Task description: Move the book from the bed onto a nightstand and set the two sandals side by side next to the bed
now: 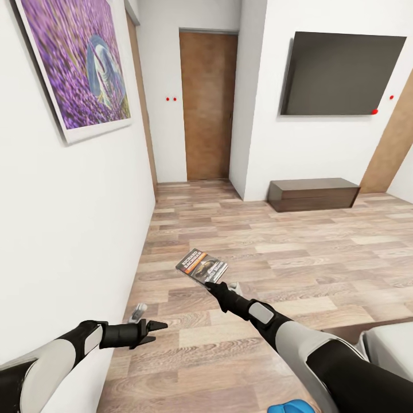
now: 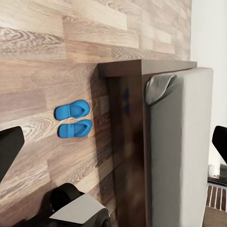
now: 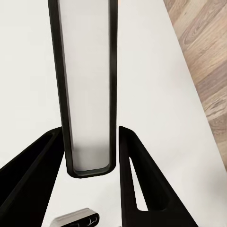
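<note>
Head view: the right gripper [image 1: 211,283] is closed on the book [image 1: 202,265], up over the wood floor [image 1: 275,241]. One blue sandal [image 1: 291,408] is cut off (bottom edge). The left gripper [image 1: 156,328] is spread open, empty. Both sandals [image 2: 73,119] lie together beside the bed [image 2: 179,156].

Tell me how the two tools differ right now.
The right tool is shut on the book, held up over the wooden floor; the left tool is open and holds nothing. The right arm reaches farther forward; the left stays close to the white wall. Both have black fingers.
</note>
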{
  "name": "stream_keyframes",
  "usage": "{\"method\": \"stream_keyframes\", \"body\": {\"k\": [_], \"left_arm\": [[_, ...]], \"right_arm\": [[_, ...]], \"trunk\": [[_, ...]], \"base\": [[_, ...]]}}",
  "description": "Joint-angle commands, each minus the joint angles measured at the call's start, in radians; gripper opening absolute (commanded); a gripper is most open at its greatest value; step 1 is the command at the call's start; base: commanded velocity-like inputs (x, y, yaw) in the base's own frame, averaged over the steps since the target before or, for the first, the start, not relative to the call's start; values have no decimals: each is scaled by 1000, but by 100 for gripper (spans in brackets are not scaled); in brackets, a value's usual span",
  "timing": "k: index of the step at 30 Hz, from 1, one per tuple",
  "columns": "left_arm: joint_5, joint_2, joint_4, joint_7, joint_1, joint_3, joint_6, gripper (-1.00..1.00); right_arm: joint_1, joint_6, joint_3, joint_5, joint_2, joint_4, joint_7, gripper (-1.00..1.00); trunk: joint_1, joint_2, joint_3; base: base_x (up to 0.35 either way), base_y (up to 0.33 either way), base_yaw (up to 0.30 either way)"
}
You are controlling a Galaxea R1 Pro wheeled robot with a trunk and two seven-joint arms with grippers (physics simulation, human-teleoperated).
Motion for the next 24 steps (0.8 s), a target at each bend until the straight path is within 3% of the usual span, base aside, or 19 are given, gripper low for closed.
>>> {"method": "stream_keyframes", "body": {"k": [1,12,24], "left_arm": [[-6,0,-1,-3,0,7,9,100],[-6,0,-1,-3,0,7,9,100],[-6,0,-1,-3,0,8,9,100]], "right_arm": [[-1,5,6,-11,0,1,2,-100],[-1,5,6,-11,0,3,2,-100],[-1,5,6,-12,0,3,2,-100]], "trunk": [[0,0,-1],[0,0,-1],[0,0,-3]], "base": [[85,0,0],[89,0,17],[20,0,156]]}}
